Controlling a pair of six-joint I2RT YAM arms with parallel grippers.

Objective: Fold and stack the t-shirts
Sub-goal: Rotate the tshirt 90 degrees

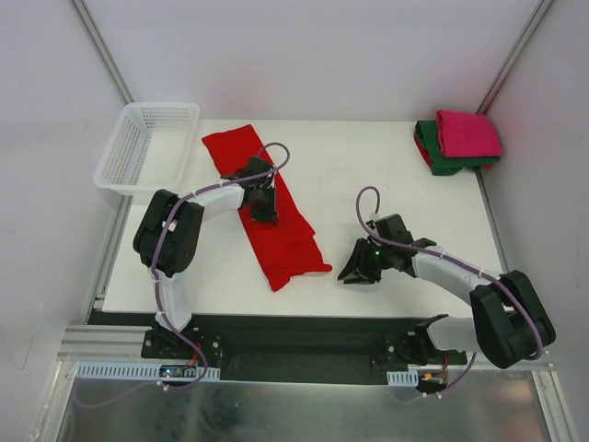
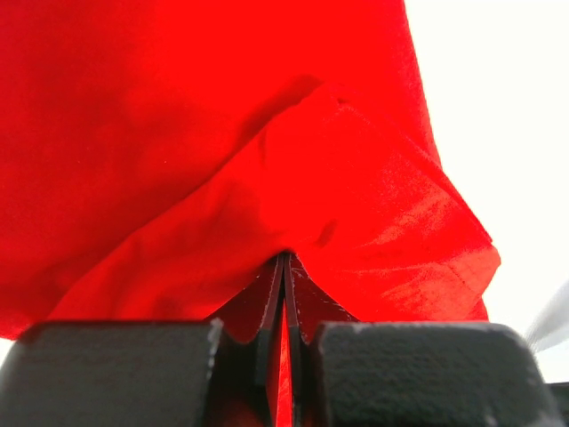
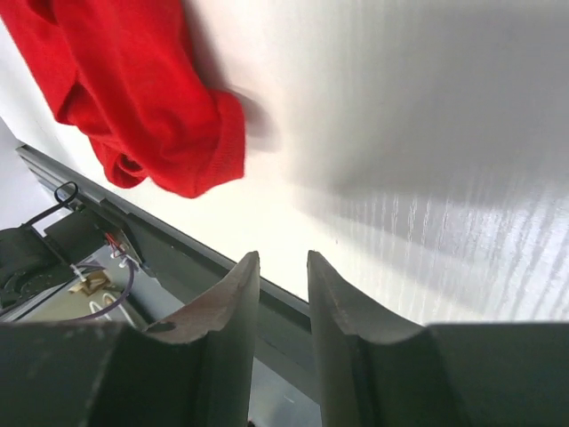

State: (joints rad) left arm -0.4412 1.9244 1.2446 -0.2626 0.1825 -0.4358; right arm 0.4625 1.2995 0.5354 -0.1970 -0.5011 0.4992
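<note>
The red t-shirt lies as a long folded strip running from the far left toward the table's near edge. My left gripper sits over its middle, shut on a fold of the red cloth; the cloth shows between the closed fingers. My right gripper hovers low just right of the shirt's near end, open by a narrow gap with nothing between its fingers. A folded magenta-pink t-shirt rests on a folded dark green one at the far right corner.
A white mesh basket stands at the far left, partly off the table's left edge. The table's near edge and a dark rail run right under my right gripper. White walls enclose the table.
</note>
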